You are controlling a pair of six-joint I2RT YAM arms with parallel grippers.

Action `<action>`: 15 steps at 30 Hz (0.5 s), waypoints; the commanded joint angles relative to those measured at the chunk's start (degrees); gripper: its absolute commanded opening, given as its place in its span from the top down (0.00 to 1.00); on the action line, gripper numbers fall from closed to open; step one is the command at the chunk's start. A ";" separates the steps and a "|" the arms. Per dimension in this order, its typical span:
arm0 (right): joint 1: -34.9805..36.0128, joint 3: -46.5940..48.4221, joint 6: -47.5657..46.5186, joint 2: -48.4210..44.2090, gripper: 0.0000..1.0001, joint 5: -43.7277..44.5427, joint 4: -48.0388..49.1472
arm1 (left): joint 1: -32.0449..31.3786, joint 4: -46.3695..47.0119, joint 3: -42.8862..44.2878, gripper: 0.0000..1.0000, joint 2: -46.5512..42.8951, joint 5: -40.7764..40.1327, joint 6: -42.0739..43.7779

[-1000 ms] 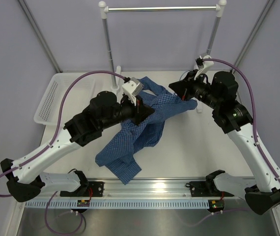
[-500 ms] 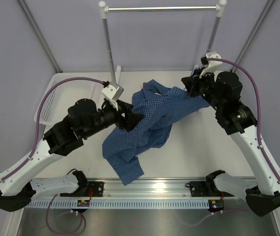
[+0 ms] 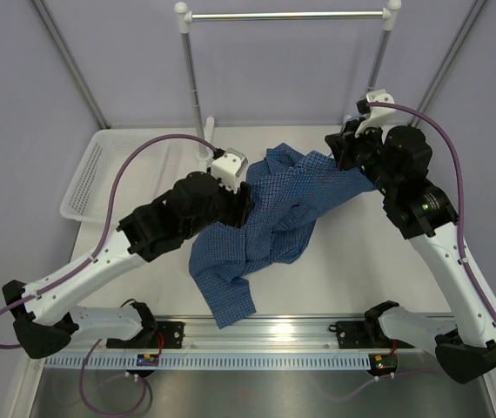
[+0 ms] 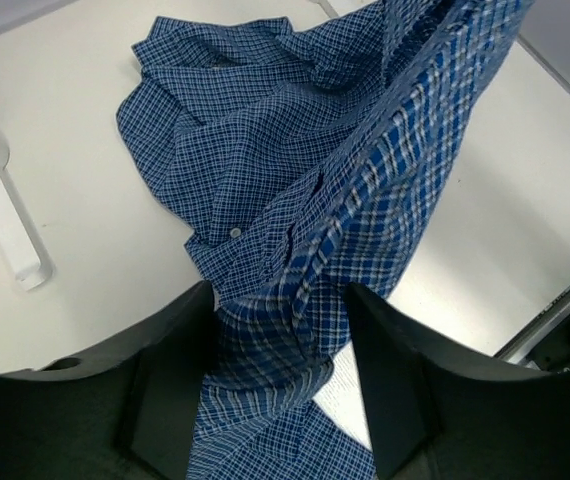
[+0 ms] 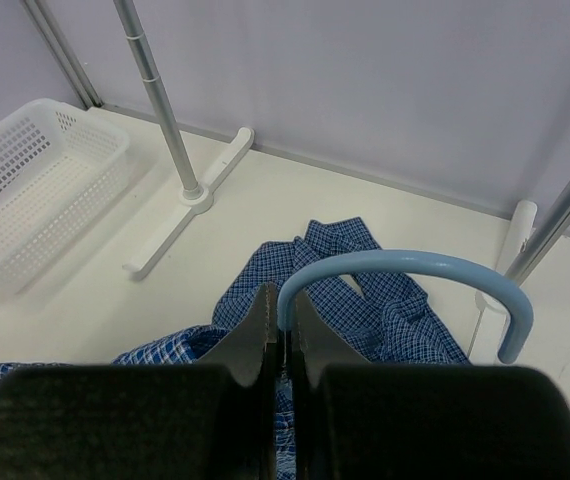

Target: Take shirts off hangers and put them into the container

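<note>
Starting at your left, the basket [image 3: 91, 178] sits at the far left edge of the table [image 3: 361, 261], with its open side up. Beside it, your left arm [image 3: 165, 222] reaches in toward mid-table. The left jaws stand spread, and in the wrist view a fold of the shirt [image 3: 270, 213] runs between the two fingers [image 4: 170, 385]. The shirt lies rumpled at the middle of the table, well apart from the basket. One end trails toward the near edge, and its upper right part stretches to your right arm [image 3: 405, 174]. The right jaws are pressed together, pinching the hanger [image 5: 405, 268], whose light-blue hook curves above them over the cloth. The rail [image 3: 287, 15] stands along the back.
</note>
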 commanded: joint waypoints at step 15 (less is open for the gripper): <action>-0.23 1.08 -6.95 -0.10 1.00 15.98 1.47 | -0.17 -5.61 1.53 1.00 -7.44 -7.90 -0.70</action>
